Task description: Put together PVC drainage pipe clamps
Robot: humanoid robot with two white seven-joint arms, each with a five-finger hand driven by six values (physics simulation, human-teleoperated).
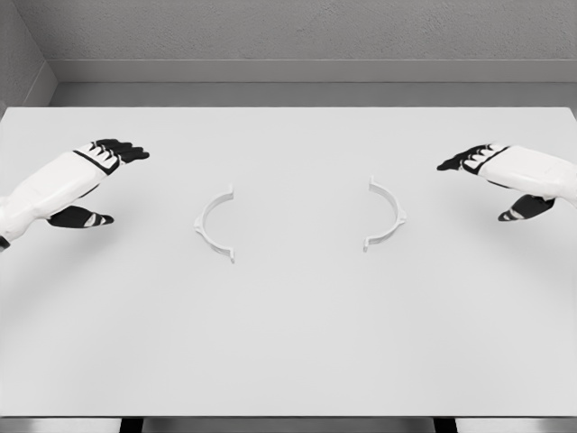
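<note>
Two white half-ring clamp pieces flat on the white table [288, 361], open sides facing each other, well apart. Left clamp half [215, 224] just at 9 o'clock of table centre, right clamp half [386, 214] at 3 o'clock. Left hand [77, 180] hovering at far 9 o'clock, holding nothing, fingers extended and roughly together, thumb hanging apart below. Right hand [505, 176] mirrored at far 3 o'clock, also empty, fingers extended, thumb splayed low; exact finger gaps hard to tell at this size. Nothing grasped yet, so step in hand probably the reach. Best done by coming down over each arc's outer curve, pinching thumb against fingers mid-arc, keeping end flanges free, then sliding the halves inward level so flanges meet squarely.
</note>
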